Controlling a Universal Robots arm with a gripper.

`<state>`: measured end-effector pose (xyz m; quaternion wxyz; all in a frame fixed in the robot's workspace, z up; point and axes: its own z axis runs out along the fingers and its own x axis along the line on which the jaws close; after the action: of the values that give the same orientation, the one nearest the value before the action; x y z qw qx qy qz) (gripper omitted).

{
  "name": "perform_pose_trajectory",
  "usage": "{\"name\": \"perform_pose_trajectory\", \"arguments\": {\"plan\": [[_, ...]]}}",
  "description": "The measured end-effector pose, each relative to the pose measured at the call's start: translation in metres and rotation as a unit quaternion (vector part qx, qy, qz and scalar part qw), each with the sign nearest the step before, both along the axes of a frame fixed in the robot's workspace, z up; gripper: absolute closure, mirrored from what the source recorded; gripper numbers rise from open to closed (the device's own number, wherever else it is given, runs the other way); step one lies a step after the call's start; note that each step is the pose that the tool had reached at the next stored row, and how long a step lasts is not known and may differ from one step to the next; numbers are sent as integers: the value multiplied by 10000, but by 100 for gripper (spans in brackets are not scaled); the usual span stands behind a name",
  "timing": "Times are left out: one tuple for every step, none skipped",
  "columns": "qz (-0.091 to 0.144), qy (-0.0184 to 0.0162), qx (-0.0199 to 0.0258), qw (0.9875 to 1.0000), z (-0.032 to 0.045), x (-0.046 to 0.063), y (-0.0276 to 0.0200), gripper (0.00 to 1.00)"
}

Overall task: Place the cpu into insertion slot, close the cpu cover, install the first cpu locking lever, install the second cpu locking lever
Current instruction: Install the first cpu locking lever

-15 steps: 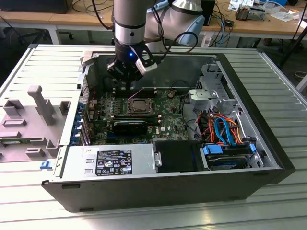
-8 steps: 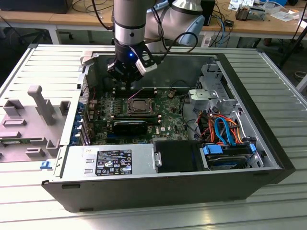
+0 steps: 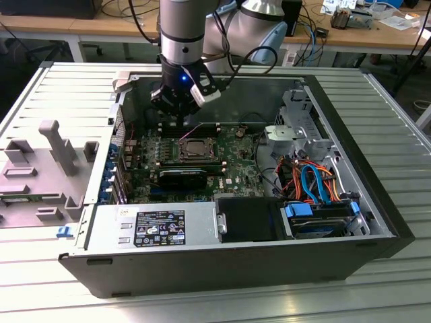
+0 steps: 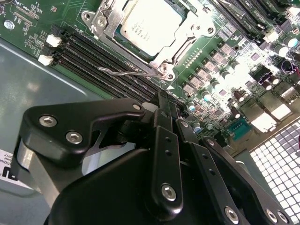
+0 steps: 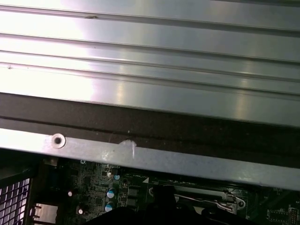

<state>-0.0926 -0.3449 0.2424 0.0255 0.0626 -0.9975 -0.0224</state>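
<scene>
Ribbed grey metal desk [image 3: 202, 296] carrying an open black computer case [image 3: 222, 266]; square silver cpu [image 4: 149, 26] seated under silver frame cpu cover [image 4: 187, 35]; black claw [image 4: 169, 110] above, fingers pressed together, empty.

cpu [image 4: 148, 26]: 1 | cpu cover [image 4: 190, 28]: 1 | pincer [image 4: 168, 107]: 1 | computer case [image 3: 222, 266]: 1 | power supply [image 3: 151, 227]: 1
</scene>
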Motion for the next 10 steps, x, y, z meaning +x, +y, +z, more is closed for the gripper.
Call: {"name": "perform_pose_trajectory", "arguments": {"plan": [[0,0,0,10000,-2,0,0,89],[0,0,0,10000,-4,0,0,89],[0,0,0,10000,-5,0,0,89],[0,0,0,10000,-8,0,0,89],[0,0,0,10000,-10,0,0,89],[0,0,0,10000,-12,0,0,89],[0,0,0,10000,-15,0,0,89],[0,0,0,10000,-18,0,0,89],[0,0,0,10000,-21,0,0,89],[0,0,0,10000,-23,0,0,89]]}}
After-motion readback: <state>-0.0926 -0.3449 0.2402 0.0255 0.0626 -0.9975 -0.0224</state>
